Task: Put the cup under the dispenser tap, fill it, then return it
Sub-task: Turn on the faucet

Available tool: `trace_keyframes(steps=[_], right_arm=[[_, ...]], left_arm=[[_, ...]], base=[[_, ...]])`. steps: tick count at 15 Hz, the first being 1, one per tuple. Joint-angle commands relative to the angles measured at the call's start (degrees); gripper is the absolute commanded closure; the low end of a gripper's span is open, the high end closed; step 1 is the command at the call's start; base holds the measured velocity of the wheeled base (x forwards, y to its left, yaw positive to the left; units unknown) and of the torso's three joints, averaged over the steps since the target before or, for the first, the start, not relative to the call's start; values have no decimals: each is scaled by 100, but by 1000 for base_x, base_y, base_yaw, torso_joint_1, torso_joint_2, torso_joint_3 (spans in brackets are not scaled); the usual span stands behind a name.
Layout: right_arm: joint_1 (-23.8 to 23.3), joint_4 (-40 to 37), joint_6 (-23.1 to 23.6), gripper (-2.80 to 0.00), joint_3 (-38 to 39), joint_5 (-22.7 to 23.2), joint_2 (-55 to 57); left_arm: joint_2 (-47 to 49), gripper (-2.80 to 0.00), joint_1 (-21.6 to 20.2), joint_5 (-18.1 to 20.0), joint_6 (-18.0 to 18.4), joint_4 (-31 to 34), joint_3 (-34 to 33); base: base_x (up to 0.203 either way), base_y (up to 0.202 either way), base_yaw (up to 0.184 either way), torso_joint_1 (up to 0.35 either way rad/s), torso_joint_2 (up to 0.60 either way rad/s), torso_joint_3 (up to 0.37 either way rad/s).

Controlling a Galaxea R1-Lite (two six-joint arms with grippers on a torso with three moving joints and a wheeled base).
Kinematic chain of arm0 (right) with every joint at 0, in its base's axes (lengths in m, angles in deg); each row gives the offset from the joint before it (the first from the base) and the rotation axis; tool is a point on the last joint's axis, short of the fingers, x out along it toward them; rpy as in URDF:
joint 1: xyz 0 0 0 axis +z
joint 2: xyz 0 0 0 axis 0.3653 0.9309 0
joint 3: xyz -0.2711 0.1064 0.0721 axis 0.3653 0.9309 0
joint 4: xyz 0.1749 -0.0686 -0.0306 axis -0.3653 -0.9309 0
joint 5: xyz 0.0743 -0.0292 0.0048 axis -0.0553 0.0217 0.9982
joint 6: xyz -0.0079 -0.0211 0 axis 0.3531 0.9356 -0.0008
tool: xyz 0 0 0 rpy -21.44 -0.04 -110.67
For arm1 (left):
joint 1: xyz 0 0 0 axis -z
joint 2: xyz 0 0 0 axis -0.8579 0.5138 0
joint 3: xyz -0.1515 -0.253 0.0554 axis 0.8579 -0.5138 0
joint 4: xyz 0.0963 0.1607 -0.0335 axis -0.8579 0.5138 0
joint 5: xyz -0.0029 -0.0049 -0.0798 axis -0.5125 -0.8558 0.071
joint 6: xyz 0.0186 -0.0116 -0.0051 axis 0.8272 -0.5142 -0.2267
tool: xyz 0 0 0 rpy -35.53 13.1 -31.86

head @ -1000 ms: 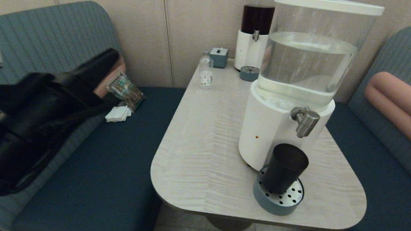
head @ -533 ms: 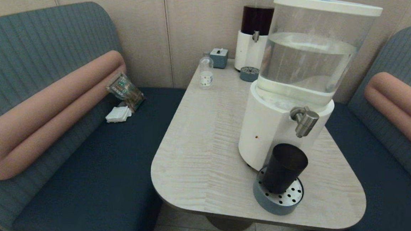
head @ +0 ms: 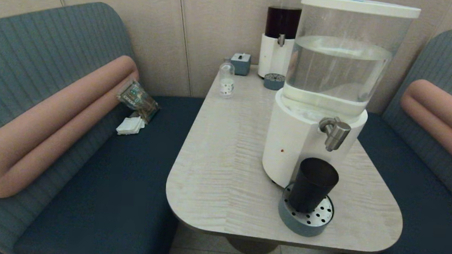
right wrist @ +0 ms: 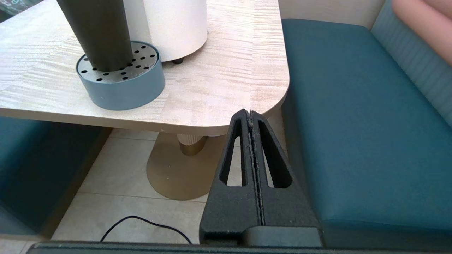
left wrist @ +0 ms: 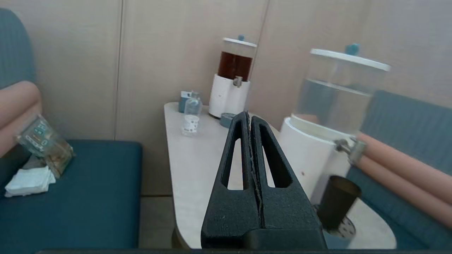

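The matte black cup (head: pixel 312 184) stands upright on the round blue-grey drip tray (head: pixel 305 220), below the brushed-steel dispenser tap (head: pixel 334 133) of the big white-based dispenser (head: pixel 303 143). The cup (left wrist: pixel 337 201) and tap (left wrist: pixel 349 148) also show in the left wrist view, the cup (right wrist: pixel 97 31) on its tray (right wrist: pixel 122 84) in the right wrist view. My left gripper (left wrist: pixel 249 115) is shut and empty, held off the table's left side. My right gripper (right wrist: pixel 249 113) is shut and empty, low beside the table's near right corner. Neither arm appears in the head view.
A slimmer dark-liquid dispenser (head: pixel 281 32), a small clear bottle (head: pixel 226 80) and a small blue box (head: pixel 240 62) stand at the table's far end. Blue benches with pink bolsters flank the table (head: pixel 228 150). A packet (head: pixel 137 98) and napkins lie on the left bench. A cable (right wrist: pixel 141 224) runs on the floor.
My left arm, which filled the left of the head view a second ago, has pulled back out of that view. The cup and dispenser have not moved.
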Motion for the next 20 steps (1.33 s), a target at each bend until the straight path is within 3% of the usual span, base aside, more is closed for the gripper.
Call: trace_keyframes(steps=[1, 2, 6, 7, 9, 10, 12, 15, 20], right_arm=[[0, 4, -9, 0, 79, -2, 5], [0, 4, -9, 0, 79, -2, -3], [0, 4, 0, 0, 79, -2, 5], [0, 4, 0, 0, 79, -2, 5], [0, 11, 0, 0, 79, -2, 5], [0, 13, 7, 0, 79, 2, 5], [0, 13, 9, 0, 79, 7, 5], [0, 4, 53, 0, 79, 7, 5], [0, 13, 88, 0, 79, 33, 5]], left_arm=[[-592, 0, 19, 14, 32, 100, -147], [-811, 0, 28, -3, 289, 228, -263], [-1358, 0, 78, -22, 2401, 806, -967], [-1440, 0, 79, -26, 2647, 886, -1297], [-1731, 0, 83, -115, 2857, 1332, -1722], [-1819, 0, 84, -206, 2971, 1872, -1722], [-1858, 0, 88, -540, 3121, 2291, -1722], [-1863, 0, 85, -1493, 3145, 2977, -1722], [-1859, 0, 90, -1557, 3035, 3476, -1704]], base=[[0, 0, 0, 0, 0, 0], [0, 0, 0, 0, 0, 0], [0, 0, 0, 0, 0, 0], [0, 0, 0, 0, 0, 0], [0, 0, 0, 0, 0, 0], [0, 0, 0, 0, 0, 0], [0, 0, 0, 0, 0, 0], [0, 0, 0, 0, 0, 0], [0, 0, 0, 0, 0, 0]])
